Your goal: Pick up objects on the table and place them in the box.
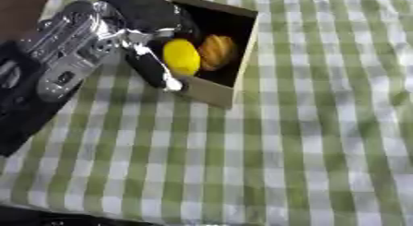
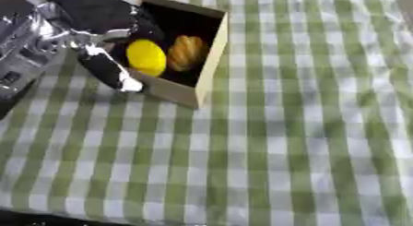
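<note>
The left hand [image 1: 149, 24] is seen over the box [image 1: 242, 59], fingers next to a lemon [image 1: 181, 56] beside a pastry [image 1: 216, 52]. Its thumb [image 1: 157, 70] lies outside the wall, so the box could be dragged when the hand is lifted.

A shallow wooden box with a dark inside [image 2: 211, 59] sits in the upper left of the frame on a green-and-white checked tablecloth [image 2: 290, 142], which fills nearly the whole picture. Inside the box lie a round yellow fruit (a lemon, by its look) [image 2: 146, 57] on the left and a ridged golden-brown pastry-like thing [image 2: 188, 52] just to its right, the two touching or nearly so. The robot's black and silver left hand [image 2: 97, 17] comes in from the upper left edge and hangs over the box's left side, right beside the yellow fruit. One dark finger with a pale tip [image 2: 113, 73] points down and right, its tip against the outside of the box's near wall.
</note>
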Controlling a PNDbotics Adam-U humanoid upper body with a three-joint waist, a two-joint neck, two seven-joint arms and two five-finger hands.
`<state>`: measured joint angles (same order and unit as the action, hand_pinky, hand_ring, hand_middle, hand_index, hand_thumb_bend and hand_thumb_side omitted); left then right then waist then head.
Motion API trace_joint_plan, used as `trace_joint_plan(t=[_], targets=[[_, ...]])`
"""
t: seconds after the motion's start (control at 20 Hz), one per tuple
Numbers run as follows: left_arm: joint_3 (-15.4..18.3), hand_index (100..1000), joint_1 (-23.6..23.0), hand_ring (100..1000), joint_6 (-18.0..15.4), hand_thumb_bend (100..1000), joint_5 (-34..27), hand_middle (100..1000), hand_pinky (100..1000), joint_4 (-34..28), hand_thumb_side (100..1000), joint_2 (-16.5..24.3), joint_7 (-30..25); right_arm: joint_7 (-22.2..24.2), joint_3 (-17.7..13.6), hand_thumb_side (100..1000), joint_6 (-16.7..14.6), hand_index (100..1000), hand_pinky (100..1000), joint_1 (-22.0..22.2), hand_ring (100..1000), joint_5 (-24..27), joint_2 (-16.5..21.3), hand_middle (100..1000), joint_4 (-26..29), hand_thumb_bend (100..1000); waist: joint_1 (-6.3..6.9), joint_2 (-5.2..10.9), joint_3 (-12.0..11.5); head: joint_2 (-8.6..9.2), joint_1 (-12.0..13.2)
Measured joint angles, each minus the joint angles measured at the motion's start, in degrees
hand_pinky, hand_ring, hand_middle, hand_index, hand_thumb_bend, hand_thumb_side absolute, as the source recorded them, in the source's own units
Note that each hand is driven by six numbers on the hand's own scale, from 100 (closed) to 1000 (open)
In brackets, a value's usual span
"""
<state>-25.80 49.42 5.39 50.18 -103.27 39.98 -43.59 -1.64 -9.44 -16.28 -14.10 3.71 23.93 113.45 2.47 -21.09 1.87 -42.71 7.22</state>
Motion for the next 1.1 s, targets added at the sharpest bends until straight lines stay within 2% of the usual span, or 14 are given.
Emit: trace_joint_plan(t=[0.15,0.35,0.55,0.8,1.0,1.1], targets=[[2.0,898,0.0,827,1.4,571,-1.7,752,775,-1.8,613,0.4,0.1,0.1,0.0,612,0.1,906,941,0.0,819,0.0,0.0,696,0.0,100,-0.07,0.00,-0.1,-0.01,-0.1],[5.3,885,-0.2,802,4.0,414,-5.5,732,753,-4.5,630,0.4,1.4,0.1,0.0,611,0.1,906,941,0.1,819,0.0,0.0,696,0.0,100,-0.20,0.00,-0.3,-0.01,-0.3],[9.8,857,-0.4,740,7.9,274,-10.1,670,702,-8.5,642,0.7,6.0,0.0,0.0,611,0.1,906,940,0.1,819,0.0,0.0,696,0.0,100,-0.38,0.01,-0.7,-0.06,-0.4],[14.7,817,-0.7,650,9.6,154,-20.5,589,655,-10.3,588,0.7,18.1,-0.4,-0.1,610,-0.1,906,940,0.3,818,0.0,0.0,695,0.0,100,-0.55,0.01,-1.2,-0.07,-0.9],[18.2,789,-2.4,611,9.3,121,-30.9,563,624,-10.4,568,0.0,31.0,-0.6,-0.2,609,-0.2,906,939,0.3,818,0.0,0.0,695,0.0,100,-0.99,0.01,-1.5,-0.07,-1.3],[20.1,785,-3.7,606,8.0,122,-36.2,564,617,-10.5,564,-0.8,38.0,-0.8,-0.4,608,-0.4,906,938,0.4,818,0.0,0.0,696,0.0,100,-1.11,0.01,-1.5,-0.07,-1.4]])
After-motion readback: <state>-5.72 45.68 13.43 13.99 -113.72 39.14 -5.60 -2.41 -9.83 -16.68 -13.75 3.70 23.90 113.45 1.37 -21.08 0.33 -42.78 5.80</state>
